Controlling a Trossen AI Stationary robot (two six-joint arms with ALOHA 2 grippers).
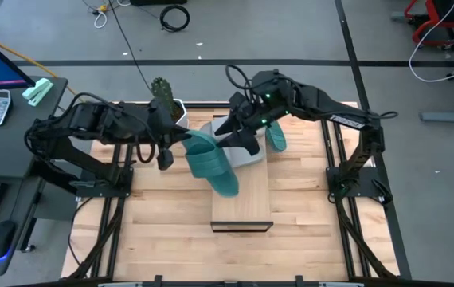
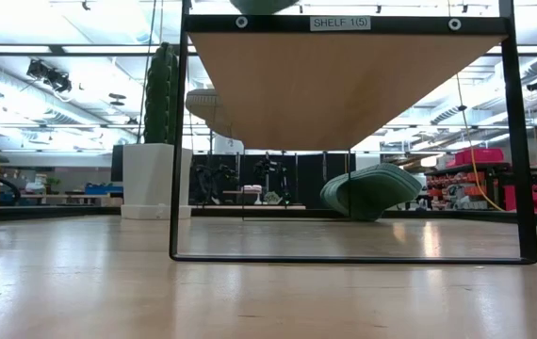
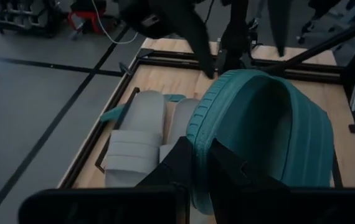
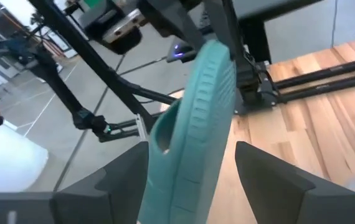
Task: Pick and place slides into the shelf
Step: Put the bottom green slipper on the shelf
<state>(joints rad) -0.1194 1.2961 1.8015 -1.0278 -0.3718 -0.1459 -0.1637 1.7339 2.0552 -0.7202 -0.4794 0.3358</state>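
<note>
My left gripper [image 1: 178,145] [image 3: 201,171] is shut on a teal slide [image 1: 211,163] held up over the shelf [image 1: 241,203], a long light-wood board with black end frames. My right gripper [image 1: 247,139] [image 4: 199,180] is open just beyond the held slide. In the right wrist view its fingers stand on either side of the teal slide [image 4: 196,124] with gaps to it. Two grey slides [image 3: 134,143] lie side by side on the shelf's far end, partly hidden under the right gripper. The second teal slide [image 1: 276,137] [image 2: 372,191] rests on the tabletop right of the shelf. My left gripper pinches the teal slide's ribbed sole rim [image 3: 197,140] between its two fingers [image 3: 177,165], coming from the table's left side. The slide is lifted clear of the shelf and tilted, its free end [image 1: 227,187] lower, toward the table's near edge.
A cactus in a white pot [image 1: 163,100] [image 2: 155,179] stands at the table's far edge, left of the shelf. Black frame rails [image 1: 334,159] run along both sides of the butcher-block tabletop [image 1: 171,215]. The shelf's near half shows bare board.
</note>
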